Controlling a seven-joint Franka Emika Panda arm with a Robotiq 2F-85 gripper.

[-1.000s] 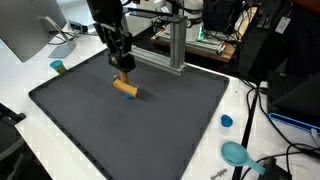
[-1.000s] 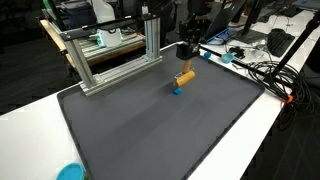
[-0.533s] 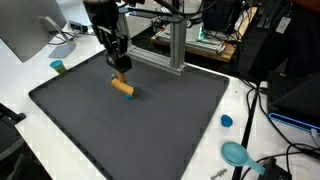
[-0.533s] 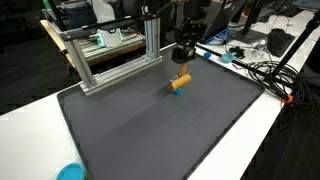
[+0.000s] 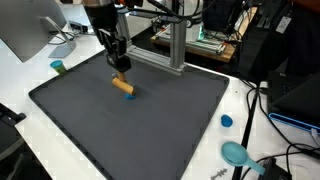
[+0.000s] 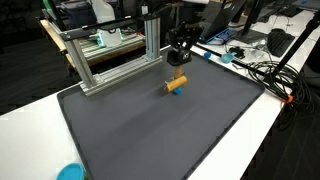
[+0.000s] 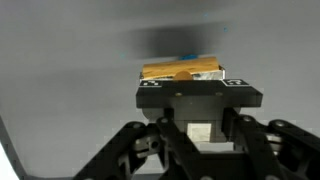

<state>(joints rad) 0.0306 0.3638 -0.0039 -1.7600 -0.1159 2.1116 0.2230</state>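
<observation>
1. Dark mat fills most of the middle and lower frame in both exterior views, on a white table.
2. Aluminium frame stands at the mat's far edge, upper left of the frame in that exterior view. In the other it sits top centre.
3. Monitor is in the top left corner, off the mat.
4. My gripper hangs over the mat's upper-left part, pointing down. In the other exterior view it is just above centre.
5. The jaws are closed tight on the black block above the orange cylinder. In the wrist view the cylinder lies crosswise beyond the block between my fingertips, centre frame, with a blue bit on its far side.
6. The cylinder is directly under the gripper, low over the mat, right of the aluminium frame. I cannot tell whether it is touching the mat.
7. Teal scoop is at lower right, off the mat.
8. Blue cap is just above the scoop, beside the mat's right edge.
9. Small teal cylinder is at mid left, off the mat and well apart from my gripper.
</observation>
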